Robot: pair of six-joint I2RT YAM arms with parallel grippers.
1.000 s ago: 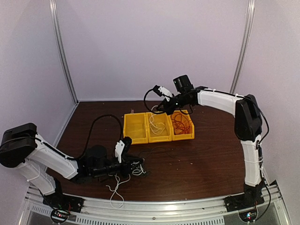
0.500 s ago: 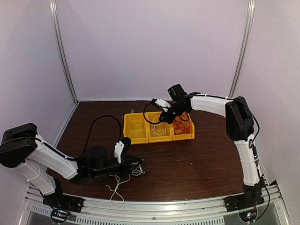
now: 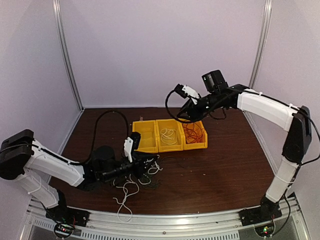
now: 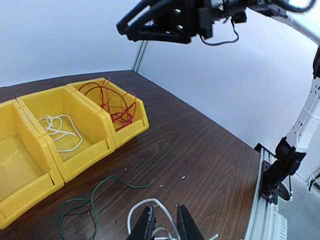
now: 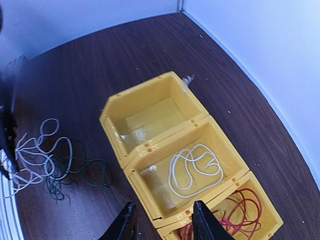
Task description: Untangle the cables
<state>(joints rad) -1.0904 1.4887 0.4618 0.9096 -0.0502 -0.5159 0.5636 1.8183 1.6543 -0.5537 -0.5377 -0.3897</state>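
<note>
The cables on the table form a loose tangle (image 3: 136, 176) of white and dark green wires in front of the bins, also seen in the right wrist view as a tangle (image 5: 40, 155). My left gripper (image 3: 145, 167) lies low over it. Its jaws (image 4: 164, 212) are part open, with a white cable loop (image 4: 150, 202) running between them. A green cable (image 4: 90, 200) trails left of it. My right gripper (image 3: 184, 115) hangs open and empty above the bins, as the right wrist view of this gripper (image 5: 164, 210) shows. A white cable (image 5: 195, 167) lies in the middle bin, and red cables (image 5: 240, 210) in the right one.
Three joined yellow bins sit mid-table: the left bin (image 3: 144, 142) is empty, the middle bin (image 3: 170, 146) and right bin (image 3: 196, 145) hold cables. A thick black arm cable (image 3: 102, 127) arcs over the left side. White walls close in behind and at the sides.
My right gripper has opened and lifted up and to the right, away from the middle bin. My left gripper has risen a little.
</note>
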